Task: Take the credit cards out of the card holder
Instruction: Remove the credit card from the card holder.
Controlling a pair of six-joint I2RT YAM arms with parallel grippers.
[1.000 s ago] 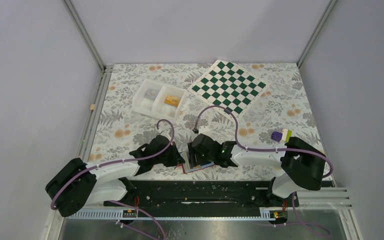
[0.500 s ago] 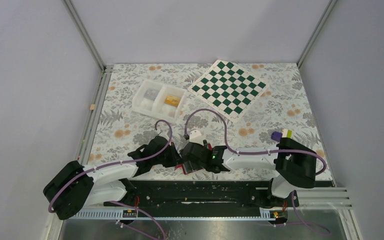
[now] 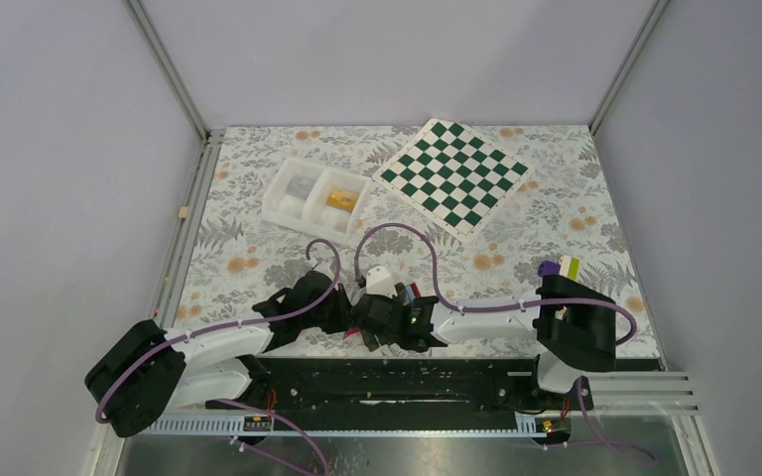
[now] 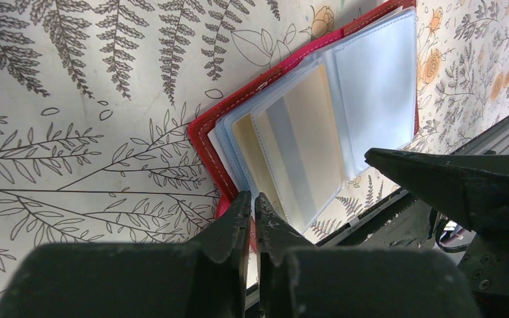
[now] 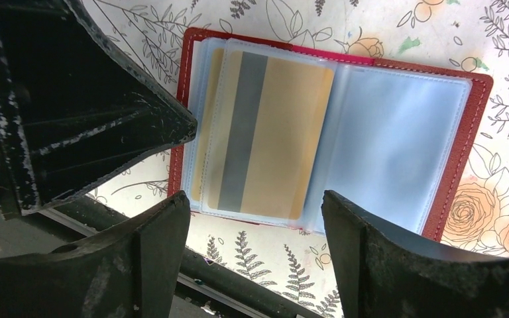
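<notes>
The card holder [image 5: 470, 126] is a red wallet lying open near the table's front edge, pale blue sleeves up. An orange-yellow credit card [image 5: 291, 132] with a grey stripe sits in the left sleeve, and another shows behind it [image 5: 202, 126]. The wallet [image 4: 205, 132] and card [image 4: 311, 132] also show in the left wrist view. My left gripper [image 4: 252, 202] is shut on the wallet's left edge, by its red tab. My right gripper [image 5: 255, 225] is open, its jaws straddling the wallet's near edge just above it. In the top view both grippers, left [image 3: 342, 312] and right [image 3: 375, 322], cover the wallet.
A white two-compartment tray [image 3: 315, 195] stands at the back left and a green chessboard [image 3: 453, 176] at the back right. A small purple and green block [image 3: 557, 268] lies by the right arm. The black base rail [image 3: 407, 375] runs just in front of the wallet.
My right gripper has turned a little in place above the wallet, close to the left gripper, hiding the wallet in the top view. The left arm has barely moved.
</notes>
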